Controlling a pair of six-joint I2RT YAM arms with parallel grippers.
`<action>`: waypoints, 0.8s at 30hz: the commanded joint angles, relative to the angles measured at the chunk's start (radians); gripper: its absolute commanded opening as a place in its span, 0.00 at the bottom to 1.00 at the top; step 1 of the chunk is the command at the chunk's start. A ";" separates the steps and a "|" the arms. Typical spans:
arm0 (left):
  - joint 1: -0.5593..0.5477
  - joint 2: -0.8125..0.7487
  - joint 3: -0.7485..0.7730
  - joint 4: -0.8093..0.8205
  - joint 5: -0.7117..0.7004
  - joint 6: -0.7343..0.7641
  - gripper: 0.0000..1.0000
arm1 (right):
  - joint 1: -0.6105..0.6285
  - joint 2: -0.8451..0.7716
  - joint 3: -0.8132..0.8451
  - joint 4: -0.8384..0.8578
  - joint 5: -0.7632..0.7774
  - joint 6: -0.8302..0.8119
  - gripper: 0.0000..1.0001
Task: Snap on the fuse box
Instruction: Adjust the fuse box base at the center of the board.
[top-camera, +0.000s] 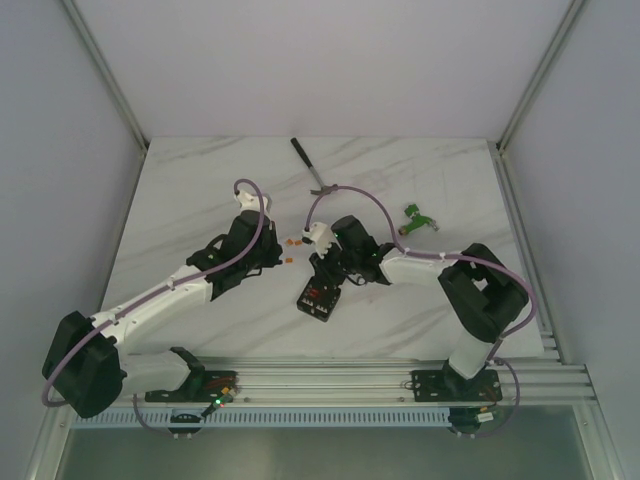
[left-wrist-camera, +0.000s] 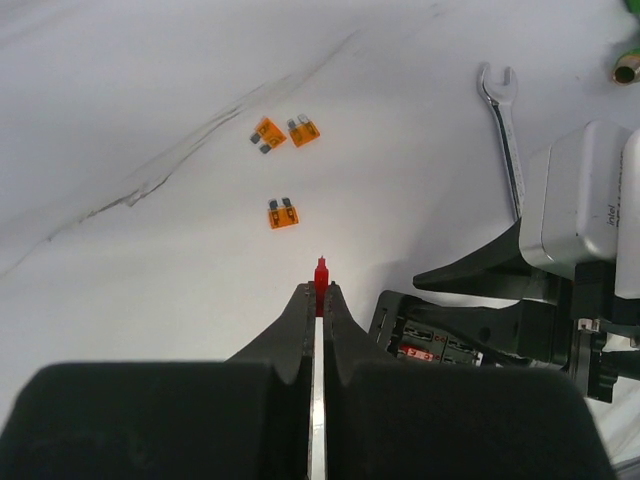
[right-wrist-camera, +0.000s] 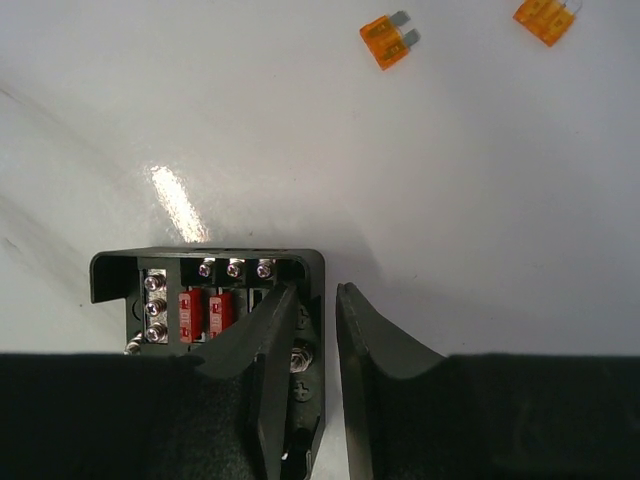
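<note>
The fuse box (top-camera: 319, 298) is a small open black box lying on the marble table between my arms. In the right wrist view it (right-wrist-camera: 112, 272) shows two red fuses (right-wrist-camera: 203, 314) and several screws inside. My right gripper (right-wrist-camera: 316, 290) stands astride its right wall, jaws slightly apart, one finger inside and one outside, with a thin gap at the outer finger. My left gripper (left-wrist-camera: 321, 291) is shut on a small red fuse (left-wrist-camera: 321, 272), just left of the box (left-wrist-camera: 425, 338). In the top view, the left gripper (top-camera: 278, 258) and right gripper (top-camera: 322, 272) sit close together.
Three loose orange fuses (left-wrist-camera: 283, 213) (left-wrist-camera: 268, 133) (left-wrist-camera: 303, 130) lie on the table beyond my left gripper. A hammer (top-camera: 312, 168) lies at the back and a green connector (top-camera: 415, 220) at the right. White walls with metal rails enclose the table.
</note>
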 joint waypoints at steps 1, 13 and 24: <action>0.004 -0.007 0.016 -0.015 0.008 -0.005 0.00 | 0.007 0.022 0.035 0.006 -0.001 -0.027 0.28; 0.004 -0.005 0.014 -0.026 0.029 -0.006 0.00 | 0.013 0.045 0.051 0.020 0.014 -0.022 0.05; 0.004 -0.021 0.014 -0.036 0.046 -0.021 0.00 | 0.027 -0.111 -0.075 0.045 0.454 0.306 0.00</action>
